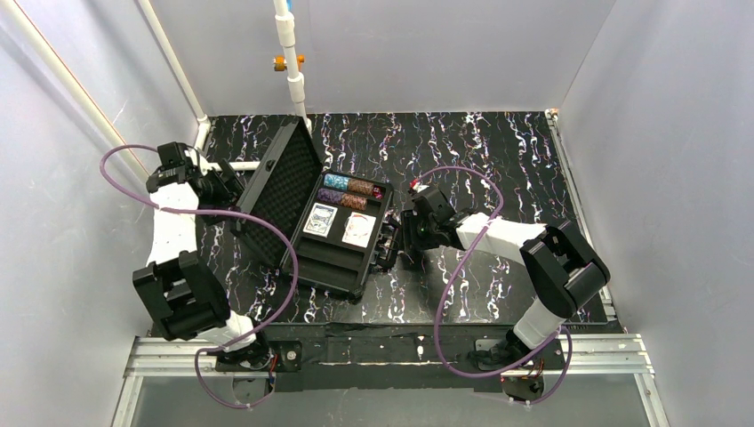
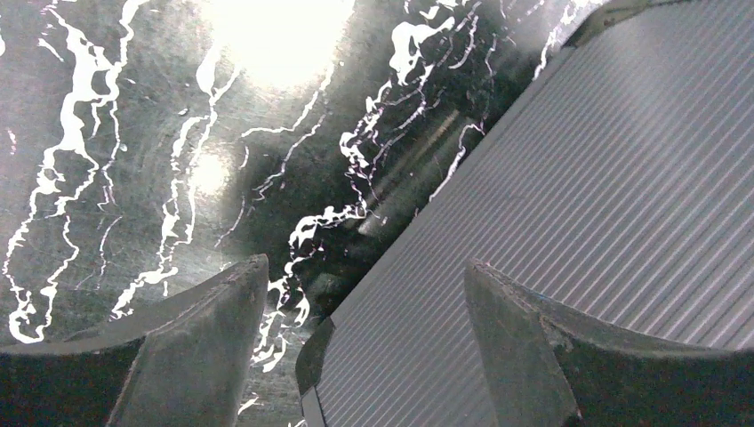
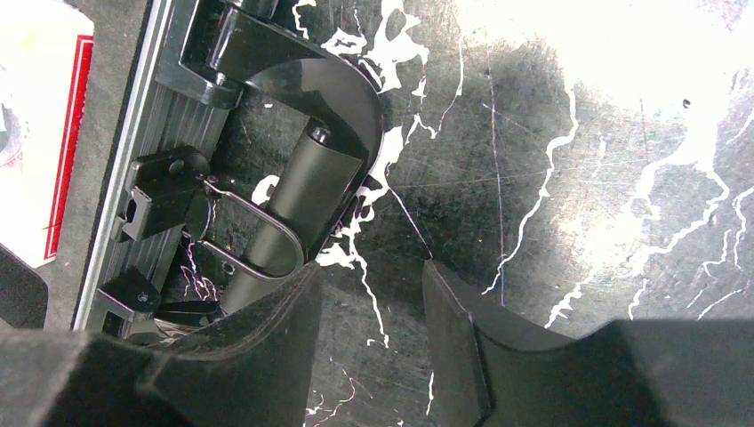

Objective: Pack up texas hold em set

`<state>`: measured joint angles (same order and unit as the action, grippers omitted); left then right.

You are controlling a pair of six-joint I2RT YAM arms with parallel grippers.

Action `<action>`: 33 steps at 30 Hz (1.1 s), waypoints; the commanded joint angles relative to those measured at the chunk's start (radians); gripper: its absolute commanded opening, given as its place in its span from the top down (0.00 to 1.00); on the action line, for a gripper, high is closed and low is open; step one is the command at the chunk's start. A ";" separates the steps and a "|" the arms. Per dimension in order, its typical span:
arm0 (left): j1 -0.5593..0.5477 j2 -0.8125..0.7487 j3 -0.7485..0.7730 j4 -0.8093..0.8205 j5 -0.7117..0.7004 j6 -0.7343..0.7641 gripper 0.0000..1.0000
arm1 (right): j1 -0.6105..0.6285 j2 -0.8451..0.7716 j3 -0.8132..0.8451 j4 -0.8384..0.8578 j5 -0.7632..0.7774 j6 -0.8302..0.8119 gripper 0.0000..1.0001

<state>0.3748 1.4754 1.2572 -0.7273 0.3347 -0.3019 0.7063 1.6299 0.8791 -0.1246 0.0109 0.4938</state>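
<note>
The black case lies open at the table's middle, its foam-lined lid (image 1: 280, 191) tilted up on the left. The tray (image 1: 333, 262) holds teal, purple and brown chip stacks (image 1: 353, 189) and two card decks (image 1: 321, 220) (image 1: 358, 229). No small discs show outside the case. My left gripper (image 1: 229, 189) is behind the lid; in the left wrist view it is open (image 2: 364, 276), with the lid's ribbed outer face (image 2: 578, 178) and its corner between the fingers. My right gripper (image 1: 405, 236) is open and empty (image 3: 369, 271) beside the case handle (image 3: 302, 178), over bare table.
The black marbled table top (image 1: 498, 169) is walled in by white panels on three sides. A white pole (image 1: 289, 53) stands at the back behind the lid. A metal latch (image 3: 164, 187) sits next to the handle. A deck's red-edged box (image 3: 36, 133) shows at the left.
</note>
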 commanded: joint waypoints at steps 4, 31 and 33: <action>-0.052 -0.099 -0.020 -0.054 0.032 0.025 0.21 | 0.005 0.026 0.044 0.038 -0.046 0.003 0.46; -0.123 -0.240 -0.094 -0.078 0.069 0.018 0.21 | 0.005 0.027 0.058 0.030 -0.040 0.011 0.46; -0.131 -0.254 -0.093 -0.087 0.075 0.015 0.21 | 0.005 0.028 0.058 0.029 -0.040 0.012 0.46</action>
<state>0.2619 1.2869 1.1706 -0.7731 0.3607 -0.2836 0.7040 1.6436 0.8940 -0.1261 0.0120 0.4942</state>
